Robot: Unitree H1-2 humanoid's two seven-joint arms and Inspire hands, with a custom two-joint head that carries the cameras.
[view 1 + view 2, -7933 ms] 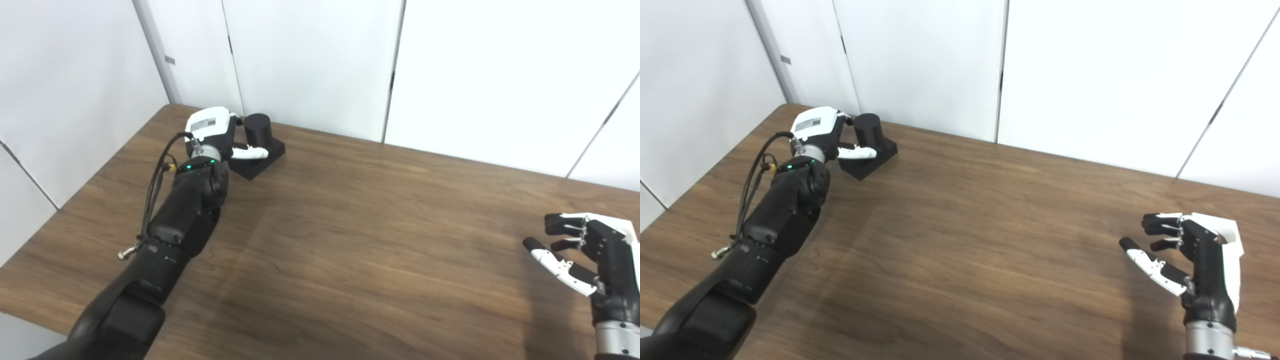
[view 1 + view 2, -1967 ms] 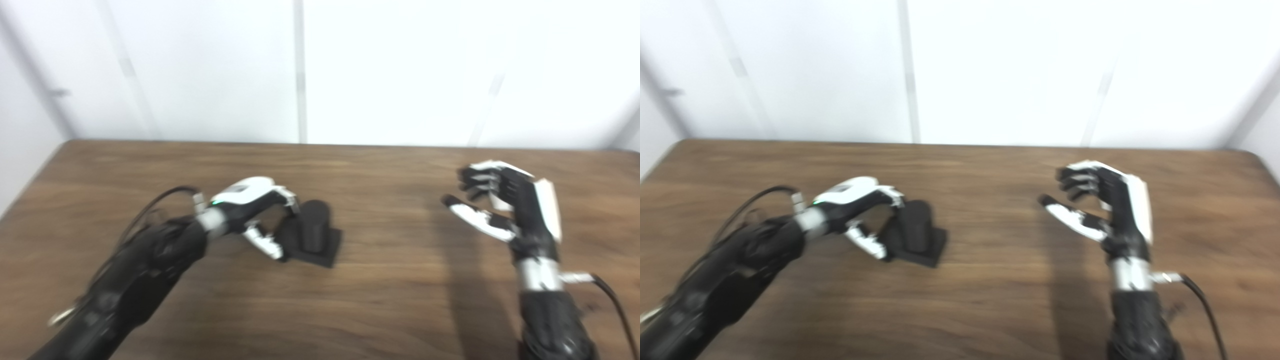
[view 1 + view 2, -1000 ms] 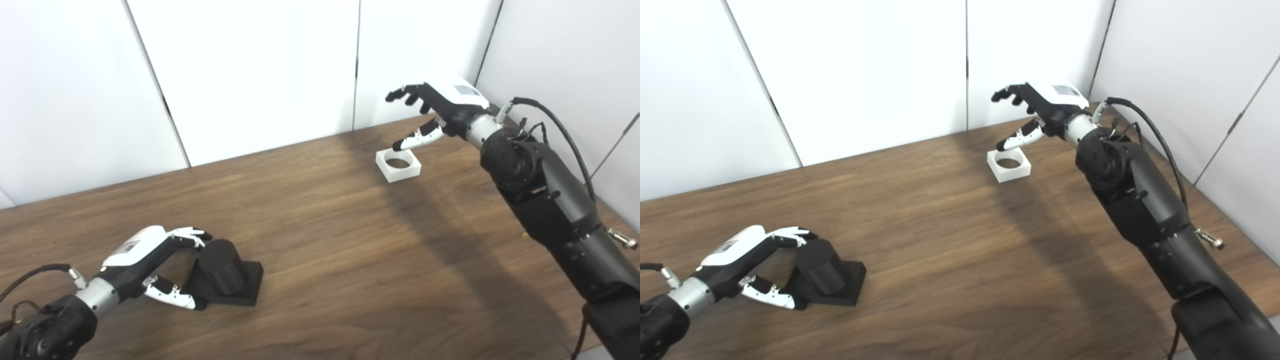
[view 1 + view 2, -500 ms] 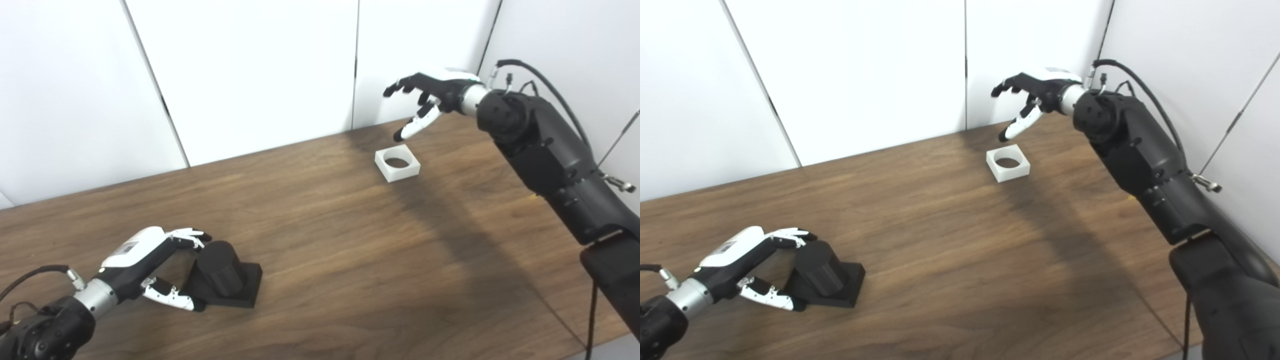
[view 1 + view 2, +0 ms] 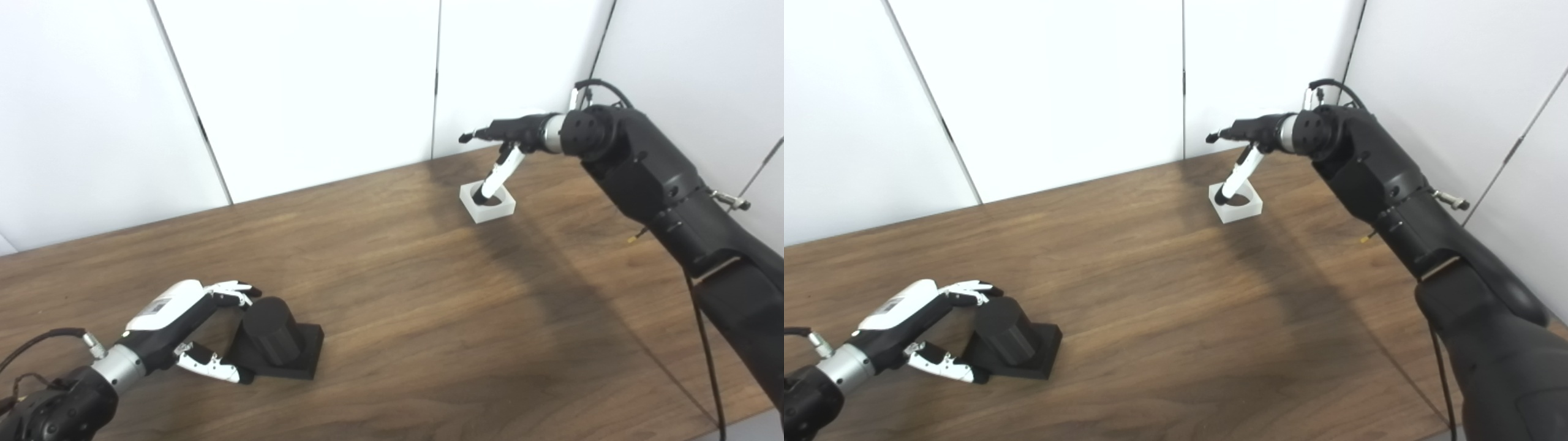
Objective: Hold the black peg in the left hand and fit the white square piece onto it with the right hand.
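The black peg [image 5: 271, 334], a short cylinder on a square black base, stands on the wooden table [image 5: 429, 306] at the near left. My left hand [image 5: 177, 327] is open and cupped around it: the fingers curve over the cylinder's far side and the thumb tip touches the base's near corner. The white square piece [image 5: 499, 210] with a round hole lies at the far right, near the wall. My right hand [image 5: 508, 138] is open just above it, turned edge-on. Its thumb points down into the hole and its fingers reach left above the piece.
White wall panels [image 5: 306, 92] close the table's far side and the right corner. The table's right edge [image 5: 723, 422] runs under my right arm, which carries a loose cable [image 5: 704, 343]. Bare wood lies between the peg and the white piece.
My right hand has rolled edge-on and come down, and its thumb now dips into the white piece's hole. The left hand and the peg have kept their places over the last second.
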